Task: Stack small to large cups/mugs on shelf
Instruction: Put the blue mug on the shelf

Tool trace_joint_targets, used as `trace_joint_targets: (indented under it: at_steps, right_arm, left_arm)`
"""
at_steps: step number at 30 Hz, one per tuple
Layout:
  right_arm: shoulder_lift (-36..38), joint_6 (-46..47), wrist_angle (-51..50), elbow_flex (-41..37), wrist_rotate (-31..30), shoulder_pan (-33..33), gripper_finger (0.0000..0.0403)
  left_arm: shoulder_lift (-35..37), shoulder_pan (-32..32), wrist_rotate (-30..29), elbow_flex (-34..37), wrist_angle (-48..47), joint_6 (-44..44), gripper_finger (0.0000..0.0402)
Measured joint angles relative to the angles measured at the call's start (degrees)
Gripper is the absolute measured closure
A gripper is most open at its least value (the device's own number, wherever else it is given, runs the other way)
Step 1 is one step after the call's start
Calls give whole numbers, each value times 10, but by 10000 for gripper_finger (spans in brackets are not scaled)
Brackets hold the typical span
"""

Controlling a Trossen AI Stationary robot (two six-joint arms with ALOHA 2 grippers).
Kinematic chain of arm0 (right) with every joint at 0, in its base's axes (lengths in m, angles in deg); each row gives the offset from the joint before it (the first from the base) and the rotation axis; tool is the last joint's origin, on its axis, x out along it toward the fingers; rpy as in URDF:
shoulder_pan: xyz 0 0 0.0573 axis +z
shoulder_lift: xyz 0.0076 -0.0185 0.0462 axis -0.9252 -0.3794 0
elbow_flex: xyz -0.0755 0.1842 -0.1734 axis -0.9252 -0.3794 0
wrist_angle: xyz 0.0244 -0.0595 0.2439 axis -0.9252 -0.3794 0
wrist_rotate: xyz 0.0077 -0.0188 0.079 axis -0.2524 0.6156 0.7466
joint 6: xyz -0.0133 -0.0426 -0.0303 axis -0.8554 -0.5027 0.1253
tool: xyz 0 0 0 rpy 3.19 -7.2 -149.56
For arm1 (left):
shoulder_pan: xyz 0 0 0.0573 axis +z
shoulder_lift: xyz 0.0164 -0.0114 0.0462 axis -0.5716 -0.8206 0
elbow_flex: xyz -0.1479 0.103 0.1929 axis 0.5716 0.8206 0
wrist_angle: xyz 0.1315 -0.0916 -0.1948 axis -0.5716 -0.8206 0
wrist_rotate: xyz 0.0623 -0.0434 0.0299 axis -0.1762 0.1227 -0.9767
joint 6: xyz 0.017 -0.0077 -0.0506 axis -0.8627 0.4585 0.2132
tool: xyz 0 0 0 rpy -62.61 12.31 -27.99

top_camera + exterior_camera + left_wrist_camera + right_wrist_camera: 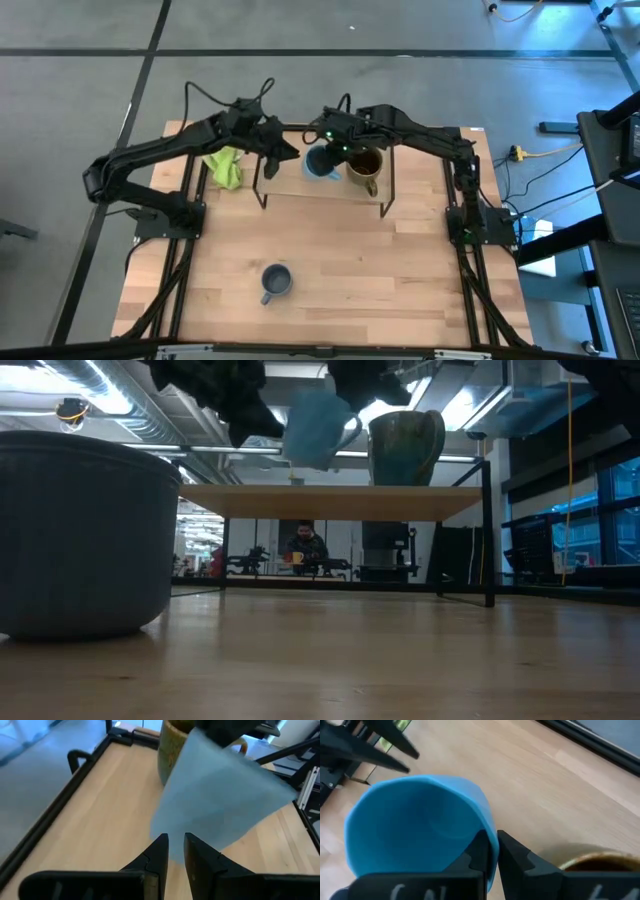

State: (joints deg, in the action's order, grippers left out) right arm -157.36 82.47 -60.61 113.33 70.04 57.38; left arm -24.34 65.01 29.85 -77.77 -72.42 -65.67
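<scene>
The sky-blue mug hangs tilted above the light-wood shelf, and my right gripper is shut on it. The brown-olive mug stands upright on the shelf just right of it, and also shows in the low view. My left gripper, fingers slightly open, is close against the sky-blue mug's left side. The small grey-blue mug stands on the tabletop near the front edge. My right gripper holds the sky-blue mug by its rim, one finger inside and one outside the wall. The fingers come from above. The mug hangs tilted, clear of the shelf top. My left gripper's fingertips are at the mug's outer wall; I cannot tell whether they touch it.
A crumpled green cloth lies at the shelf's left end. The shelf's black wire legs stand on the tabletop. There is open tabletop between the shelf and the grey-blue mug. A person sits far behind the table.
</scene>
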Motion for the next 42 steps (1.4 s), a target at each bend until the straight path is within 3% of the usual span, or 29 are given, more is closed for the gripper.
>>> trace_joint_targets:
  at_steps: [14, 42]
  right_arm:
    - [-22, -27, 3, -1, 36, -17, 373]
    - [-38, -36, -6, 0, 59, -35, 373]
  left_arm:
    - [-9, 34, -12, -17, -45, -20, 347]
    - [-42, 22, 10, -16, -29, -16, 347]
